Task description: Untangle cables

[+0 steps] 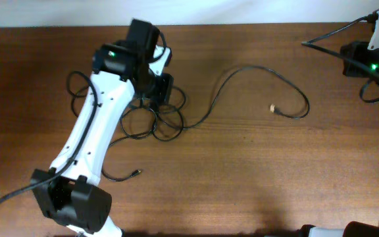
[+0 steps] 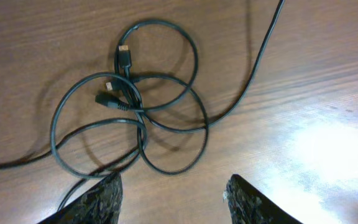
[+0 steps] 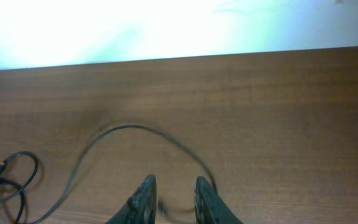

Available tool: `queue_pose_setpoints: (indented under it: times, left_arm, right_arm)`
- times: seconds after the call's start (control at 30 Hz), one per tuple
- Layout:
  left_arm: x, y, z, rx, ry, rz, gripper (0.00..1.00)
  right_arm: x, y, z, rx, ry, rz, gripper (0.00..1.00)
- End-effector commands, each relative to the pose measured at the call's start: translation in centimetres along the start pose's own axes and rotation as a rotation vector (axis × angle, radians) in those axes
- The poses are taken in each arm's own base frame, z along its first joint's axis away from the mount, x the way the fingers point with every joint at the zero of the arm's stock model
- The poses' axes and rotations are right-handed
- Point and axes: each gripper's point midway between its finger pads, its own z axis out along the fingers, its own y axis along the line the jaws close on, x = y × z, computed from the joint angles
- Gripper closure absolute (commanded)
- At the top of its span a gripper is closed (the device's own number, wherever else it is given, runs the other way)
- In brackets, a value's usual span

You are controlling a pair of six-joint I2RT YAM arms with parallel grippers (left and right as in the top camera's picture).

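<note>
Holding the left jaws about half open directly above the knot of thin black flexible cords, nothing between them: likely spread so as to drop around a single strand. Resting flat on the brown wooden bench in four or five overlapping loops, crossed at one tight spot, with three small plug ends tucked against that crossing; hence the hover right there. Trailing from the knot toward the robot's right, one long loose strand in a broad arc, ending in a gold-tipped plug well apart from the knot; laid clear of the loops, so judged as good as freed. Sticking out of the knot on the side nearer the robot, another tail with its own plug. Parked far to the right of the knot, past the end of the long strand, the right jaws, parted only by a narrow slit and facing back along that arc. Low in the slit, a dark blur, smeared, more likely the plug end lying beneath than anything gripped. Most of the untangling judged not yet done
</note>
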Motion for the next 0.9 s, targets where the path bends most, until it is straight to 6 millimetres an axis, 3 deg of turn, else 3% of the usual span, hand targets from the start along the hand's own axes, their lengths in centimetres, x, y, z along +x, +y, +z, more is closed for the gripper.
queue_pose_setpoints:
  times: [0.0, 0.17, 0.27, 0.33, 0.47, 0.7, 0.87]
  left_arm:
    - [2.3, 1.0, 3.5, -0.025, 0.062, 0.014, 0.44]
    - [6.2, 1.4, 7.4, -0.028, 0.159, 0.008, 0.44]
    - [7.1, 2.0, 8.6, -0.059, 0.170, 0.009, 0.44]
    - [6.2, 2.8, 8.8, -0.102, 0.131, 0.028, 0.42]
    - [4.9, 2.9, 8.8, -0.106, 0.079, 0.002, 0.38]
    - [1.7, 4.1, 8.8, -0.169, -0.065, -0.119, 0.39]
    - [0.7, 6.5, 9.3, -0.294, -0.151, -0.372, 0.41]
  right_arm:
    - [-0.7, 0.2, -0.5, 0.009, -0.022, -0.024, 0.80]
    - [-0.7, 0.2, -0.5, 0.008, -0.019, -0.023, 0.80]
    - [-0.4, 0.4, -0.5, 0.001, -0.008, -0.022, 0.79]
    - [-0.1, 1.1, -0.3, -0.012, 0.005, -0.052, 0.74]
    - [0.2, 2.8, 0.0, -0.044, 0.022, -0.073, 0.72]
    - [1.5, 8.0, 0.5, -0.142, 0.072, -0.146, 0.72]
    - [2.2, 10.5, 0.9, -0.137, 0.096, -0.209, 0.72]
